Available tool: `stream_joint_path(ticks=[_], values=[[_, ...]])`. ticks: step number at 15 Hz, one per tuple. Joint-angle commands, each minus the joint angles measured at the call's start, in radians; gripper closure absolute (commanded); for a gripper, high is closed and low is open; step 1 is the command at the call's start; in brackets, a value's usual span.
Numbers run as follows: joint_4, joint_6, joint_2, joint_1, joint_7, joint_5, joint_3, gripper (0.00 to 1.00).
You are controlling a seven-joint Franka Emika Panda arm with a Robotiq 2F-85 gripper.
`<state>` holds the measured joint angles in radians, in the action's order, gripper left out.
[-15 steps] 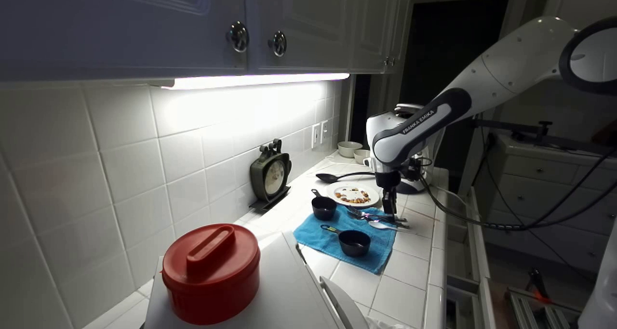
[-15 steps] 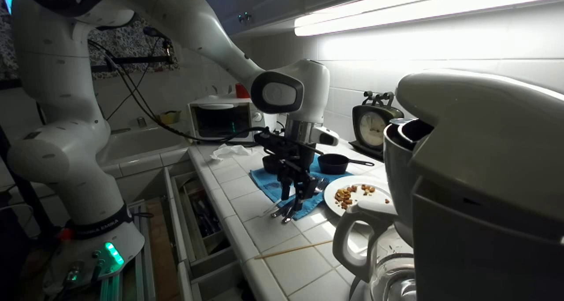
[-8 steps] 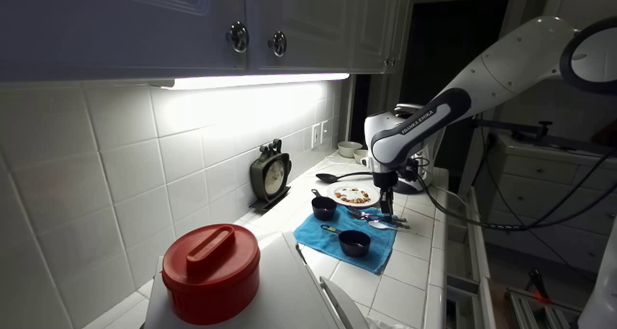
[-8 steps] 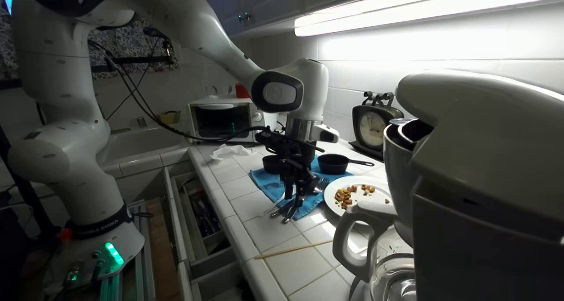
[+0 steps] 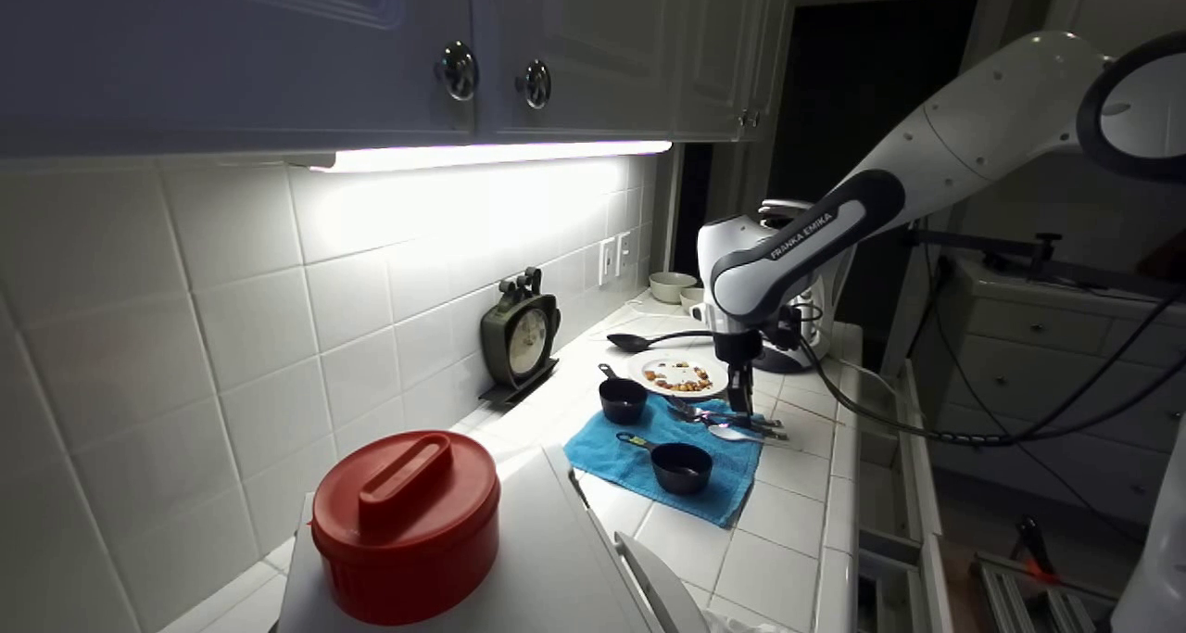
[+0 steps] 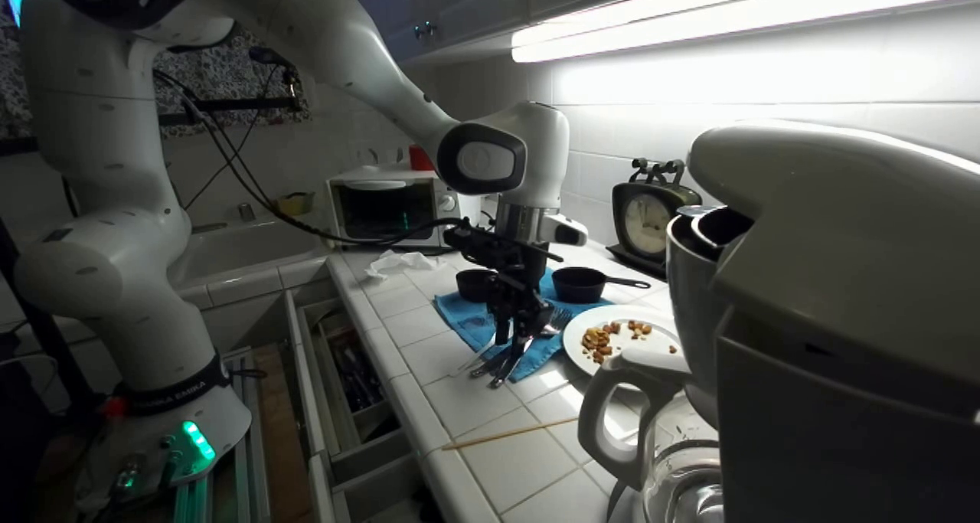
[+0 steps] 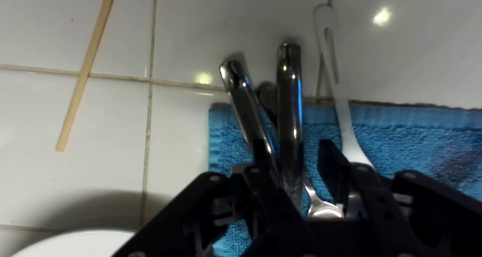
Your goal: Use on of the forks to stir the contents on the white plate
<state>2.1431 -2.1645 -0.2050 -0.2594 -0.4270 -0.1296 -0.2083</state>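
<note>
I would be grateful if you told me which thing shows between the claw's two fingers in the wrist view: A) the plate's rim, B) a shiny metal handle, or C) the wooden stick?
B: in the wrist view, a shiny metal handle runs between the two dark fingers of the claw, with blue cloth showing beside it.

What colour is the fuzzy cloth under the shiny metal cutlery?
Bright blue cloth, clearest in an exterior view.

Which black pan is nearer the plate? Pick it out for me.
The black pan right beside the plate, no yellow showing; the yellow-marked pan sits farther off, on the towel.
</note>
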Motion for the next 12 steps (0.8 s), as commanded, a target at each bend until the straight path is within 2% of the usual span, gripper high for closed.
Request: stream_joint_path(ticks=[1,6,8,9,10,11,12], values=[[0.004,-0.012,0.000,0.004,0.018,-0.014,0.005,0.73],[0.002,-0.009,-0.001,0.004,0.015,-0.015,0.005,0.73],[0.003,-0.009,0.002,0.003,0.012,-0.012,0.006,0.64],[0.003,-0.010,0.003,0.003,0.012,-0.013,0.005,0.63],[0.002,-0.008,0.001,0.003,0.010,-0.012,0.006,0.65],[0.002,-0.007,0.001,0.003,0.009,-0.013,0.006,0.79],[0.002,-0.007,0.001,0.003,0.008,-0.013,0.006,0.87]])
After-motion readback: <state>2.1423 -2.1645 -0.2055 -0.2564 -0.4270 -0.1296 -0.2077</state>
